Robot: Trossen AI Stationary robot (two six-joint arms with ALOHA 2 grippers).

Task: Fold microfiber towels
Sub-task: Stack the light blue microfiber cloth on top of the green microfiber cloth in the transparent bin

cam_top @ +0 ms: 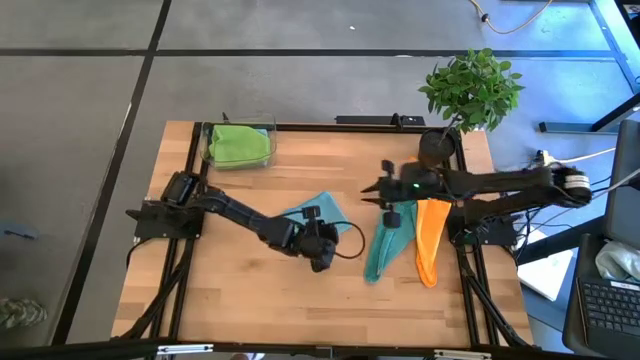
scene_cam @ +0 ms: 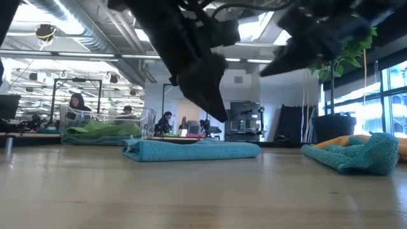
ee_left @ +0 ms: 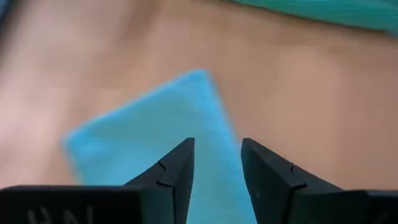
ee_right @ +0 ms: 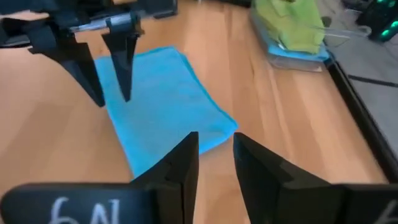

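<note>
Left end effector: your arm reaches mid-surface, fingers parted, empty.
Right end effector: raised, fingers slightly parted, empty.

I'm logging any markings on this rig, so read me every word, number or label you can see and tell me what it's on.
Left gripper: white characters on its body, cut off by the picture's edge, unreadable.
Right gripper: white characters on its body, roughly "6N", partly cut off, so uncertain.
Nothing readable on the blue towel, the green towel or the table.
</note>
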